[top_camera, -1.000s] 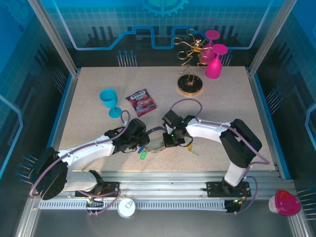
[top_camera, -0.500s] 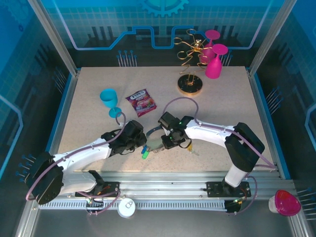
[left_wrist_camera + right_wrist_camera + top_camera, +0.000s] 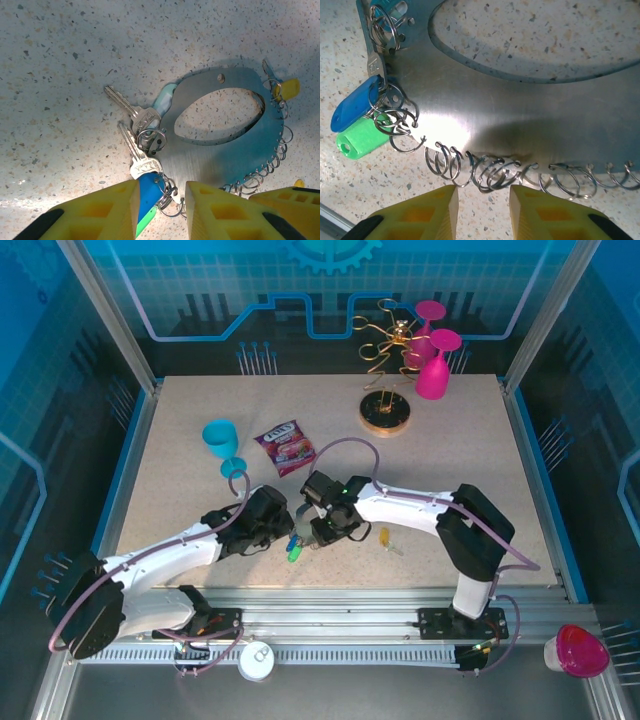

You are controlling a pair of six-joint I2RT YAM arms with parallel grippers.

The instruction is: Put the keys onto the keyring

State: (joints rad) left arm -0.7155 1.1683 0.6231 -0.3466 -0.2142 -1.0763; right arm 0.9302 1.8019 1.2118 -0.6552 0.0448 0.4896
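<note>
One speckled beige table (image 3: 460, 440) stands inside blue walls (image 3: 200, 290).

- Top external: from high above and behind the arm bases, looks down and forward across the whole table (image 3: 450, 460).
- Left wrist: close in, faces straight down onto the keyring (image 3: 220, 150) and a blue-headed key (image 3: 149, 187).
- Right wrist: nearer still, faces straight down on that same keyring and key.

The left arm (image 3: 170, 555) and right arm (image 3: 420, 508) are crowding the near centre over the keyring (image 3: 520, 115), the blue goblet (image 3: 222, 445) and snack packet (image 3: 286, 448) are blocking just beyond, and the table (image 3: 480, 460) is lying bare on the right.
</note>
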